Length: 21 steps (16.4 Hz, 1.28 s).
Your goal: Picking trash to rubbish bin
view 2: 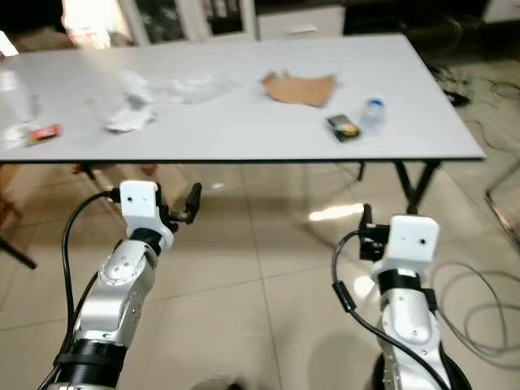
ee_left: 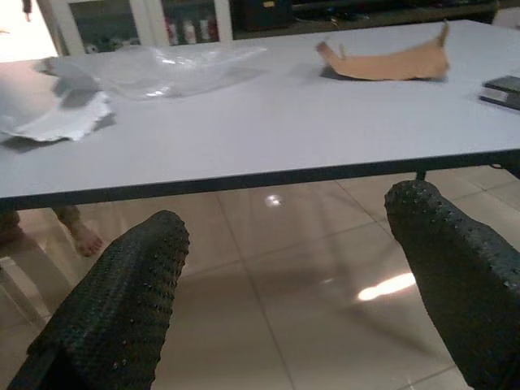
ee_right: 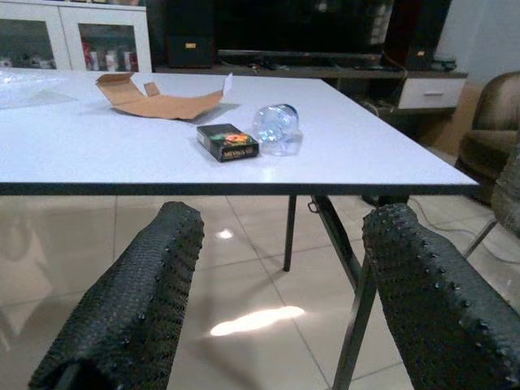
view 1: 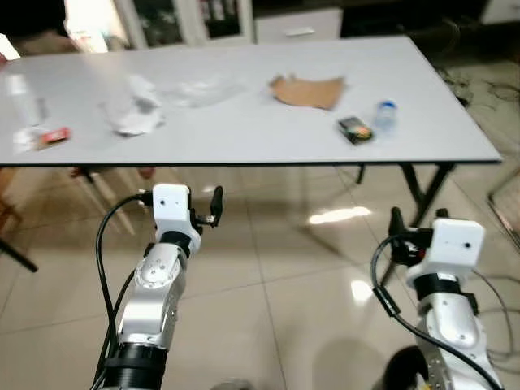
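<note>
No writing on any item can be read; the small dark box (ee_right: 228, 142) carries a printed orange-and-green label on its top, too small to make out.

A long white table (view 1: 244, 130) spans the upper half of the head views, with the trash spread along it. At the far left edge of the frame lies a small red wrapper (view 1: 54, 136), with a clear item beside it too blurred to identify. Right of that, in the upper left, sits a crumpled white paper (view 1: 136, 120), and just beyond it a sheet of clear plastic film (view 1: 199, 89), wrinkled and see-through. Near upper centre lies a flattened piece of brown cardboard (view 1: 307, 89) with torn, upturned flaps. Toward the upper right, close to the near edge, the dark box rests flat, and a clear plastic bottle (view 1: 384, 116) with a blue cap lies on its side just beside it.

Both arms are raised in front of the table, over glossy beige floor tiles (view 1: 309, 284). The left gripper (ee_left: 296, 276) is at the lower left of the frame, fingers spread wide with nothing between them, facing the table edge below the paper and film. The right gripper (ee_right: 280, 284) is at the lower right, also spread wide and empty, facing the box and bottle. White cabinets (ee_right: 97, 36) stand behind the table.
</note>
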Tool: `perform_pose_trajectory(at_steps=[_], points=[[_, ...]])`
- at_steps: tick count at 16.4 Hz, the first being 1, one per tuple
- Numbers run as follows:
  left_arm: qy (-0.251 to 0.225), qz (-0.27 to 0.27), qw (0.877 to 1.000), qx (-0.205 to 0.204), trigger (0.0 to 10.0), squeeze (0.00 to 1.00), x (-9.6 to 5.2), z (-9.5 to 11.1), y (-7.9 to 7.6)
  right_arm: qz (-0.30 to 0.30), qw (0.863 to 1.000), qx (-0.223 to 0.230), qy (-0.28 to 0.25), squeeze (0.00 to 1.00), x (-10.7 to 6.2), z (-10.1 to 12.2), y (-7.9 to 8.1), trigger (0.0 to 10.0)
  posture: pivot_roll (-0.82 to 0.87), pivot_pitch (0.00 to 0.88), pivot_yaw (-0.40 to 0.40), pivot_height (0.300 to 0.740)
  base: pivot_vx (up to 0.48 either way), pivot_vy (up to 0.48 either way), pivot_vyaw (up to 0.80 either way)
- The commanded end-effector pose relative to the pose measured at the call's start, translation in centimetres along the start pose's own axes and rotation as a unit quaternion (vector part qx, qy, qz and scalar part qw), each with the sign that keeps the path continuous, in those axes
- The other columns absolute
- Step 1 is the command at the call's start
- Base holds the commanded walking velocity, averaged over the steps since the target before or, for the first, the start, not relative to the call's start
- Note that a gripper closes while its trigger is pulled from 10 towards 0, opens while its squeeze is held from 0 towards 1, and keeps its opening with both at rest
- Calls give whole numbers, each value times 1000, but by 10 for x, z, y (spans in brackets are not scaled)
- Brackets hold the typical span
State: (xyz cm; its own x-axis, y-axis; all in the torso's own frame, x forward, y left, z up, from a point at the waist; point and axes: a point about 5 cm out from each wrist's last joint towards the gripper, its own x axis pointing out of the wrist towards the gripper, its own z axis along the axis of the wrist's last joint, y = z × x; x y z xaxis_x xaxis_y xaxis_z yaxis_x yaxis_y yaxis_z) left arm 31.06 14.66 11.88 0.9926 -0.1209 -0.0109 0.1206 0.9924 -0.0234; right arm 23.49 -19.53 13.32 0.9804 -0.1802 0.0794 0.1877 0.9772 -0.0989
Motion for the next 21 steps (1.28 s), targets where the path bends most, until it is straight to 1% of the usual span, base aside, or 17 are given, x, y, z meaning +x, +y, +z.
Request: perform_pose_trajectory(at_steps=[1, 5, 10, 15, 17, 21], points=[[10, 7, 1000, 4, 10000, 0, -2, -3, 5, 1, 1000, 3, 3, 0, 0, -1, 2, 10000, -121, 108, 74, 740, 0, 0, 438], [12, -2, 1000, -2, 10000, 0, 1, -2, 4, -4, 1000, 10, 11, 0, 0, -4, 3, 10000, -119, 106, 71, 740, 0, 0, 0], [15, 3, 1000, -4, 10000, 0, 3, 0, 8, -6, 1000, 11, 9, 0, 3, -3, 2, 10000, -119, 104, 69, 740, 0, 0, 0], [14, -24, 1000, 5, 10000, 0, 5, 2, 4, -16, 1000, 16, 13, 0, 1, -5, 2, 10000, -125, 107, 77, 740, 0, 0, 0], [16, -32, 999, 11, 10000, 0, 5, 1, 2, -26, 999, 14, 13, 0, 2, -5, 0, 10000, -129, 110, 77, 740, 364, 0, 0], [17, -33, 999, 11, 10000, 0, 4, -1, 0, -32, 999, 16, 12, 0, 4, -4, -2, 10000, -128, 115, 76, 740, 480, 0, 0]])
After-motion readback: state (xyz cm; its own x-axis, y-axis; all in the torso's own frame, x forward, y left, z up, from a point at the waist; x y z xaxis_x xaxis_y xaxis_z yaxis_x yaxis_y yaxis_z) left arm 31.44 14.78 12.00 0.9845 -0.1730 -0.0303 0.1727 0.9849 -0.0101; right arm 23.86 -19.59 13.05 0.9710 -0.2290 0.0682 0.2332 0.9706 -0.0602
